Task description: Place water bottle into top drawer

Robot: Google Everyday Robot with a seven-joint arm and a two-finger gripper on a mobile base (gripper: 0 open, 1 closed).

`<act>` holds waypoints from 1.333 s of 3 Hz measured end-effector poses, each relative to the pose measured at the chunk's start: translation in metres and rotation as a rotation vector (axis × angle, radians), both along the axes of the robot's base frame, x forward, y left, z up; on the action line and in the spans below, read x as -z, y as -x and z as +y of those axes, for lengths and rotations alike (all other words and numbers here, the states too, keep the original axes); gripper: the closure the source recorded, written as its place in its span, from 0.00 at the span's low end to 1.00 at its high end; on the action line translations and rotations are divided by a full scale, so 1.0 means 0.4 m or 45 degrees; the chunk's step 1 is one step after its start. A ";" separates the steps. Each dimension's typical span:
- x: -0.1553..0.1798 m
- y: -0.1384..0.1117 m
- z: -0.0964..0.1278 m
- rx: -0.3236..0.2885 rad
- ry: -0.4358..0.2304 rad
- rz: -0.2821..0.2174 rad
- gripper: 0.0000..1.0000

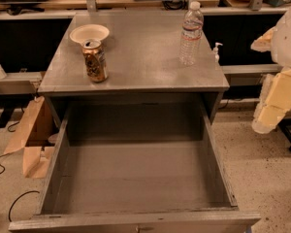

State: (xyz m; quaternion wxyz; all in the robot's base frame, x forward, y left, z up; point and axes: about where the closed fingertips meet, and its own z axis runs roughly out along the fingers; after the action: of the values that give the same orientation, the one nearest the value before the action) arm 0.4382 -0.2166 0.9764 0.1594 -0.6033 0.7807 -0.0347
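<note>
Hand [267, 109] hangs at the right edge, beside the desk [145, 64], well apart from the water bottle [190, 33]; whether wide or narrow, I cannot tell.
Bottle upright on the desk's far right; 1 can [94, 60] at left; top drawer [136, 178] open, near.

single camera view, set high in front of the cabinet [136, 95], facing forward and tilted down. range is near: the open top drawer [136, 178] fills the lower half, its front panel cut by the bottom edge. the cabinet top [136, 57] lies mid-frame, with benches [136, 1] along the top edge. the arm [286, 86] enters at the right edge; the gripper [265, 120] hangs beside the cabinet's right side, above the floor [262, 178].
</note>
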 end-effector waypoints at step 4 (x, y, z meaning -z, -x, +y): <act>0.025 -0.328 -0.107 0.077 -0.513 -0.466 0.00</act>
State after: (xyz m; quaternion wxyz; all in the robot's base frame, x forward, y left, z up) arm 0.5694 -0.2594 0.9665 0.4135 -0.5194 0.7477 0.0081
